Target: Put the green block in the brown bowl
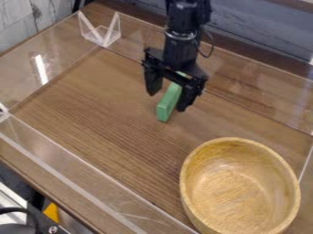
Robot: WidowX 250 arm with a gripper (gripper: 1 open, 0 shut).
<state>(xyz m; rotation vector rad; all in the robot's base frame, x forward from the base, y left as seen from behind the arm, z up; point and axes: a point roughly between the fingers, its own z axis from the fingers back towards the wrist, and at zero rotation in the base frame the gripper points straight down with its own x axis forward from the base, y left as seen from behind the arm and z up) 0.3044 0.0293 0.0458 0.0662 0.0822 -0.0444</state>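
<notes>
Now we see the black two-fingered gripper (169,89) pointing straight down over the wood-grain table (98,119), its jaws spread wide and straddling the upper end of the slim matte green rectangular block (170,99). One finger stands just to the block's left, the other just to its right; we cannot tell whether either pad touches it yet, and nothing is clamped. The block lies flat on the table near the scene's centre, its long axis running from about one o'clock down to seven o'clock. The large round light-brown wooden bowl (240,188) with visible grain and a thick rim sits well apart from the block, toward five o'clock from it, in the near right corner. Clear acrylic walls (49,55) fence the table, and a small transparent stand (101,29) rests at about eleven o'clock, at the far left corner.
</notes>
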